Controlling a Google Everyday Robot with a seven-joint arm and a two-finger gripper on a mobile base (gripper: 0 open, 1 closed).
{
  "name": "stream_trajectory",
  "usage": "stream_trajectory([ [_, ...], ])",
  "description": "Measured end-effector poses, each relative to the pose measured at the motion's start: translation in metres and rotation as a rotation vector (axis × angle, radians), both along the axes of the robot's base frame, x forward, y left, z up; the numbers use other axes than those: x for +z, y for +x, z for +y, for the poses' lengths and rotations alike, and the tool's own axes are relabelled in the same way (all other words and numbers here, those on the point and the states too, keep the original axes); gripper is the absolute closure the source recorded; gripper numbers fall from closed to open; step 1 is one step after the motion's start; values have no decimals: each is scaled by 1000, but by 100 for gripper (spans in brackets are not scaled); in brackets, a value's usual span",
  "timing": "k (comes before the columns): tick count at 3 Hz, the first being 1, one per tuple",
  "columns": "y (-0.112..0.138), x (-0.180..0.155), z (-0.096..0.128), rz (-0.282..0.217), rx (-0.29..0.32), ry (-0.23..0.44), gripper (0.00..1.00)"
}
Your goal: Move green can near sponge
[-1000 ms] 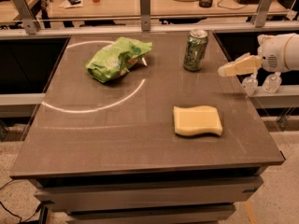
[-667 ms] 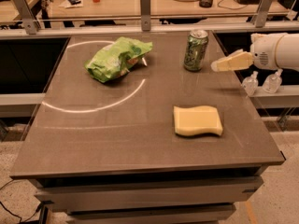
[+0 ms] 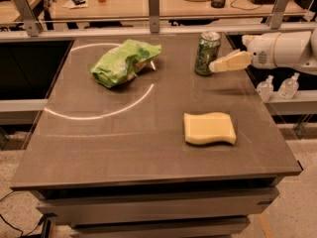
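The green can [image 3: 206,53] stands upright near the back right of the dark table [image 3: 99,143]; it is slim, with pale markings and a silver top. The pale-yellow sponge [image 3: 209,128] lies flat at the front right, well in front of the can. My gripper [image 3: 214,66] reaches in from the right on a white arm, and its tip is right beside the can's lower right side, at or very near touching it. The gripper holds nothing that I can see.
A wrinkly light-green snack bag [image 3: 124,62] lies at the back left of the table. Two small clear bottles [image 3: 266,87] stand on a ledge past the right edge. A railing and a cluttered desk run behind the table.
My gripper has moved left from beyond the table's right edge up to the can's right side. The can, sponge and bag have not moved.
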State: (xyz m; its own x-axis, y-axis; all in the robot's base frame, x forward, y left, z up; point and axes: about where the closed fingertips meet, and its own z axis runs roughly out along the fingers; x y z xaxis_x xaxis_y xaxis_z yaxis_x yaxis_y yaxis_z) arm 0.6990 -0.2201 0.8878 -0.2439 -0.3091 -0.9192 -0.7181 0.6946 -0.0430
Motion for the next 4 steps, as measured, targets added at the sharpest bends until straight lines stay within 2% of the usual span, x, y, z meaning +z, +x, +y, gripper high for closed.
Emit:
stream_trajectory([
  [1,6,-8,20,17,67,3,0],
  [2,12,-10,34,13,98,10,0],
  [3,19,-8,45,-7,102,33,0],
  [4,24,-5,53,-26,109,49,19],
])
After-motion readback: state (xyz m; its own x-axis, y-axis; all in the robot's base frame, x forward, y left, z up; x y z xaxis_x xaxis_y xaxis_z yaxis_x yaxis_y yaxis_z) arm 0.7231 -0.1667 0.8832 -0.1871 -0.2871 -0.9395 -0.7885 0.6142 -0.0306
